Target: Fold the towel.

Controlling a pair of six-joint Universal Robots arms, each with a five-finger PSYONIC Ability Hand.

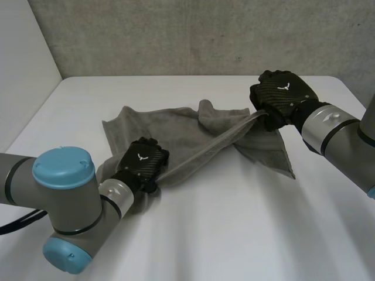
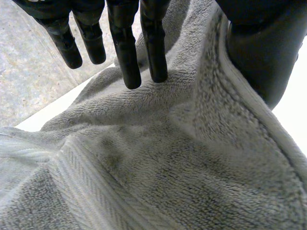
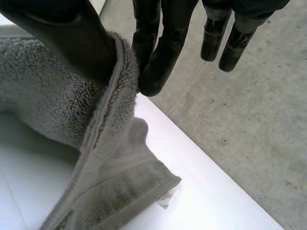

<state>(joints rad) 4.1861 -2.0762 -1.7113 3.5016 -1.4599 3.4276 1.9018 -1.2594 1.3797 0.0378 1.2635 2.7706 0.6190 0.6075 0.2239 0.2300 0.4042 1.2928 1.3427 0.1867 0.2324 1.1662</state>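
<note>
Towel (image 1: pixel 158 126), one, pinched by right hand, left hand open around a fold

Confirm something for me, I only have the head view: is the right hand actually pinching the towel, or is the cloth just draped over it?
Observer: Pinching. In its wrist view the right hand clamps the hemmed edge of the towel between thumb and fingers.
Operator: And the left?
Observer: The left hand has a raised fold between thumb and fingers, thumb against the hem.
Operator: Any landmark for the corner?
Observer: A small white label sticks out at the towel corner under the right hand's palm.
</note>
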